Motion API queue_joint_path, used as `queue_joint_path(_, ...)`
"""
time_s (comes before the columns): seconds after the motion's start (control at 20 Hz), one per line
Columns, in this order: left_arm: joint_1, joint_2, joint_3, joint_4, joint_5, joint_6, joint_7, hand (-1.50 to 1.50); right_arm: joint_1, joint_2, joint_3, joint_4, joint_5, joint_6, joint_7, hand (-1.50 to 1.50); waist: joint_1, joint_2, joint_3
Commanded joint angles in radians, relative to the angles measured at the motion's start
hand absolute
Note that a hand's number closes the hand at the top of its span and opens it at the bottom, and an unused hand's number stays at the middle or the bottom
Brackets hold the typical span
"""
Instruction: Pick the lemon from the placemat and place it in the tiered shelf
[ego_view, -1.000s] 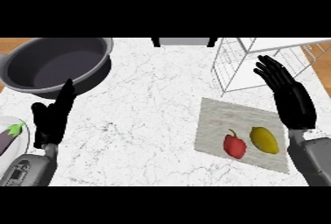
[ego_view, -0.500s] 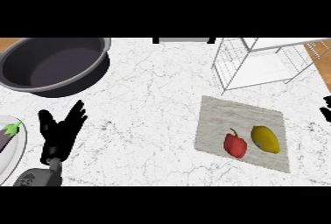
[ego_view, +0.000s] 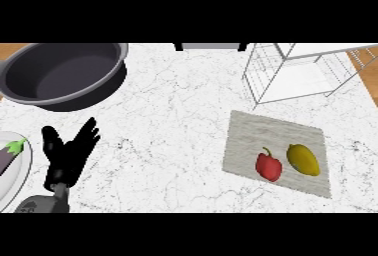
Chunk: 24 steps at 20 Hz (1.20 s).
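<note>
Meanwhile, lemon (ego_view: 303, 159) lies beside pepper (ego_view: 269, 166) on placemat (ego_view: 255, 131).

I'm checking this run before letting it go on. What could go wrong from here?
The red pepper lies right beside the lemon on the placemat, so a grasp may catch or nudge it. The tiered shelf has thin wire sides that the lemon might strike. The right hand is out of view.

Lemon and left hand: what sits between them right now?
In the head view, a red pepper lies beside the lemon on the placemat; bare counter reaches the left hand.
</note>
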<state>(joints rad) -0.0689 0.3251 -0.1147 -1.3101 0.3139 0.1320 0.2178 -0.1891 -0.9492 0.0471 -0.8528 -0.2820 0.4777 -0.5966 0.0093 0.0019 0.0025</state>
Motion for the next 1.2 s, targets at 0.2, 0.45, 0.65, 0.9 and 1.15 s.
queue_joint_path(0.2, 0.025, -0.019, 0.018, 0.009, -0.006, -0.003, 0.004, 0.00, 0.006, -0.108, 0.033, -0.259, 0.011, 0.115, 0.204, -1.50, -0.018, -0.007, -0.005)
queue_joint_path(0.45, -0.027, 0.011, 0.040, -0.008, -0.014, 0.004, 0.070, 0.00, -0.002, -0.071, 0.056, -0.458, 0.024, -0.026, 0.495, -1.50, -0.020, -0.008, -0.005)
queue_joint_path(0.65, 0.023, -0.032, 0.039, 0.019, -0.029, 0.000, -0.011, 0.00, 0.035, 0.020, 0.076, -0.621, 0.052, -0.176, 0.675, -1.50, -0.018, -0.006, -0.004)
queue_joint_path(0.9, 0.003, -0.053, 0.012, 0.013, -0.068, 0.002, 0.009, 0.00, -0.033, 0.067, 0.120, -0.647, 0.171, -0.216, 0.845, -1.50, -0.006, -0.001, -0.003)
queue_joint_path(1.15, 0.042, -0.023, 0.054, -0.090, -0.028, -0.022, 0.084, 0.00, -0.027, 0.070, 0.127, -0.746, 0.191, -0.153, 1.016, -1.50, -0.006, -0.004, -0.003)
